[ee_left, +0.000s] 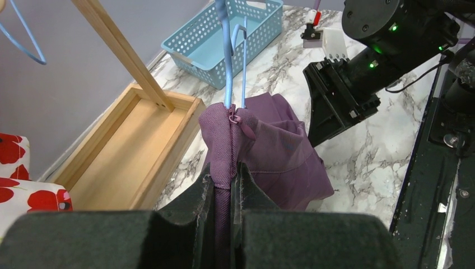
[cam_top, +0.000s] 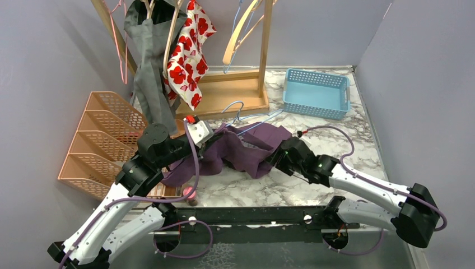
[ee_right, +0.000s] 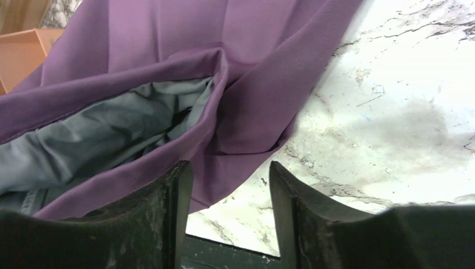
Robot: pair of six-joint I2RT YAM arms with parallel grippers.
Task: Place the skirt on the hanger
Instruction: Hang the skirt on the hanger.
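The purple skirt (cam_top: 246,148) hangs from my left gripper over the marble table, its grey lining showing in the right wrist view (ee_right: 101,140). A light blue wire hanger (cam_top: 238,112) is at its far edge, its hook poking out of the waistband in the left wrist view (ee_left: 232,67). My left gripper (cam_top: 215,134) is shut on the skirt's waistband seam (ee_left: 229,168) beside the zip. My right gripper (cam_top: 278,159) is open at the skirt's right edge, and a corner of the cloth (ee_right: 246,129) lies just ahead of its jaws, with bare table between them.
A wooden clothes rack (cam_top: 235,95) with a grey garment (cam_top: 148,56) and a red-flowered one (cam_top: 187,53) stands at the back. A blue basket (cam_top: 316,92) sits at the back right. An orange divided rack (cam_top: 101,140) lies at the left.
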